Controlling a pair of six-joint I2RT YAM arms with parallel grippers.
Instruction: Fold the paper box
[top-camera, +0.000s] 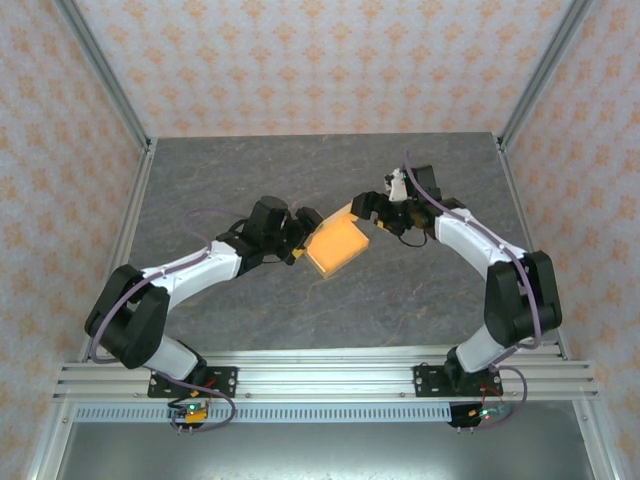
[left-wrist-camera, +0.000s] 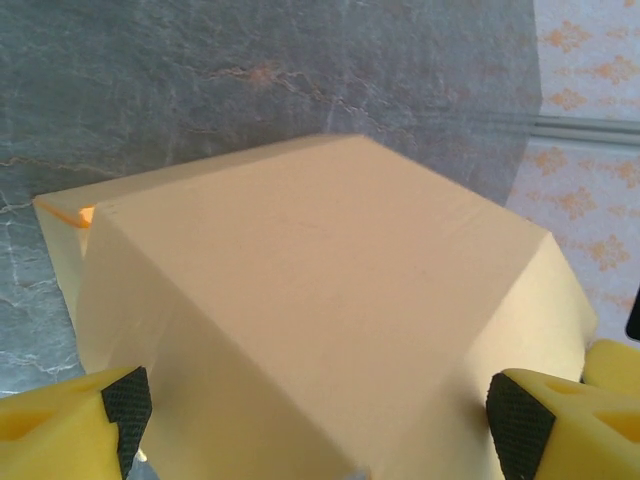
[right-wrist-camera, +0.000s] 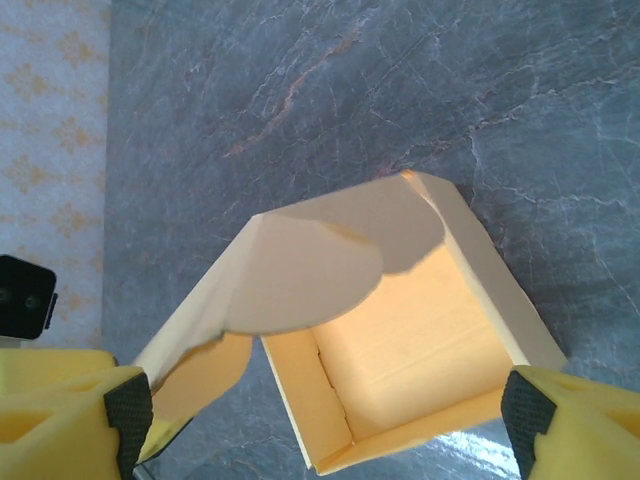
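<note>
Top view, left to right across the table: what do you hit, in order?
left arm → box → right arm

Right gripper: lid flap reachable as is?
Likely yes: the right gripper stands open at the box, whose rounded flap hangs over the open inside straight ahead; nothing lies between.

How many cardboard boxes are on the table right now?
1: a tan thin-cardboard box, partly folded, mid-table between the left gripper and right gripper. Nothing suggests another is hidden.
</note>
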